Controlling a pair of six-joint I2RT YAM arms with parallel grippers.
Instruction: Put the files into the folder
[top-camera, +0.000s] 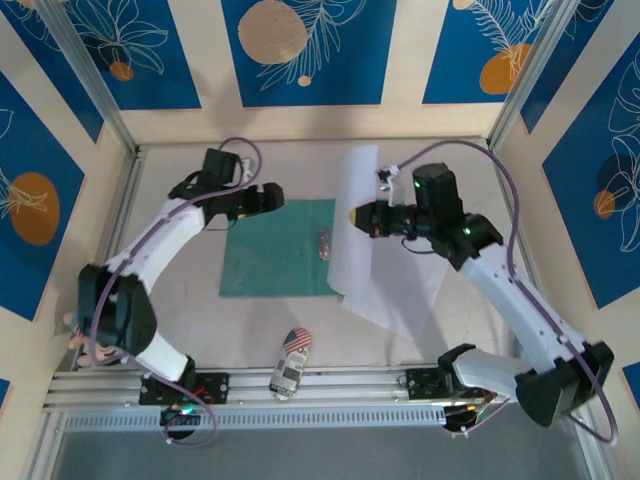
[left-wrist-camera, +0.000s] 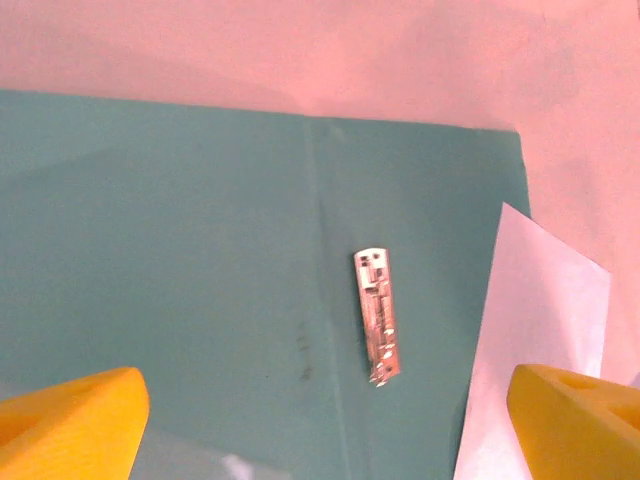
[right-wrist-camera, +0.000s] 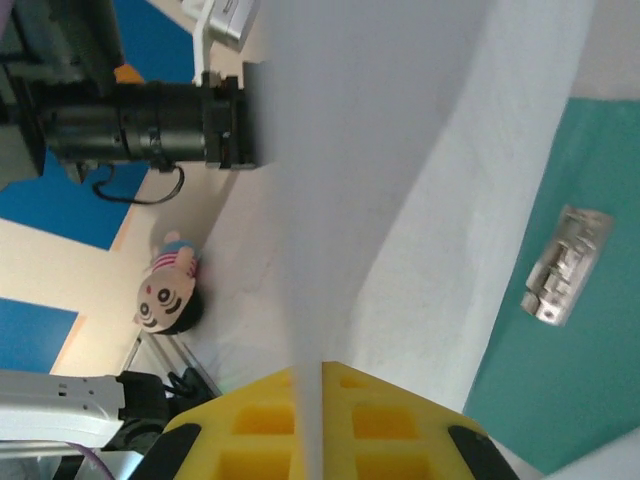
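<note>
The folder (top-camera: 270, 250) lies flat at the middle of the worktop (top-camera: 180, 330), a teal-green rectangle of matte card with a faint crease down it. The files (top-camera: 395, 285) are plain white sheets just to its right, toward the worktop's right edge; one lies flat, its corner lapping the folder's right margin; the raised sheet (top-camera: 360, 185) stands curved toward the far edge, thin and limp. The right gripper (top-camera: 352, 216) is clamped tight on that raised sheet, which runs edge-on between its yellow pads (right-wrist-camera: 250, 430). The left gripper (top-camera: 270, 198) hangs over the folder's far edge, jaws spread wide with nothing between them. A toy car (top-camera: 290, 365) with a stars-and-stripes roof sits by the near edge, well apart from the folder; a small plush doll (top-camera: 75, 335) rests at the near left corner; a slim shiny metal clip (top-camera: 323, 242) lies on the green card, beside the paper's edge.
</note>
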